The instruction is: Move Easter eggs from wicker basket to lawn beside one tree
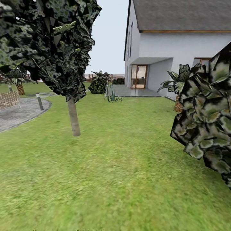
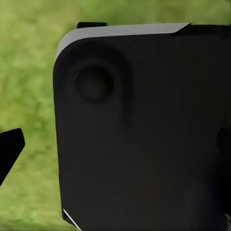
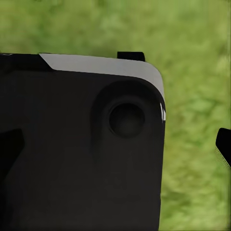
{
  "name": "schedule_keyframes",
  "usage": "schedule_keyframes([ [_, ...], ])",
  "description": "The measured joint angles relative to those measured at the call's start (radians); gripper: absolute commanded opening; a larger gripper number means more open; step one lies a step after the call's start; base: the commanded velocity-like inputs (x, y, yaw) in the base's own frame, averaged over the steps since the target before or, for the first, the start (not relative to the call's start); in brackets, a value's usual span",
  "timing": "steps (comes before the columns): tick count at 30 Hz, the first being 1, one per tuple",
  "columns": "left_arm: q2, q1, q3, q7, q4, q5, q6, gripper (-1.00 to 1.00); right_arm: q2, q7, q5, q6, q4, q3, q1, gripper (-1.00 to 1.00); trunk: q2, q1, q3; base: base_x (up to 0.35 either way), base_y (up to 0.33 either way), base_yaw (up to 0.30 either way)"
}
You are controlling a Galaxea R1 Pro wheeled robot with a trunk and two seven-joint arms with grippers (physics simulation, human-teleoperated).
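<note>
The lawn (image 1: 122, 166) spreads out ahead as mottled green grass. The Easter eggs, the wicker basket and the thick-trunked tree are out of view. My left gripper (image 2: 115, 149) is open, one black fingertip (image 2: 10, 150) showing against the grass, with a black panel of my own body (image 2: 144, 96) behind the gap. My right gripper (image 3: 115, 147) is open too, a fingertip (image 3: 224, 144) over grass and the same kind of black panel (image 3: 82, 159) behind it. Nothing is held in either one.
A thin-trunked dark-leaved tree (image 1: 74, 118) stands left of centre. A large leafy bush (image 1: 208, 122) crowds the right side. A white house (image 1: 179, 48) with a patio lies far ahead. A grey paved area (image 1: 19, 114) with a short post (image 1: 39, 102) lies at left.
</note>
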Motion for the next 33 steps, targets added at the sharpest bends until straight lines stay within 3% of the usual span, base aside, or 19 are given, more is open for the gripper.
schedule_keyframes([
  [33,0.0,0.0,0.0,0.0,-0.001,0.0,0.0,1.0,0.0,-0.001,0.0,0.0,0.0,0.0,0.0,1.0,0.0,0.0,0.0,0.0,0.0,0.293],
])
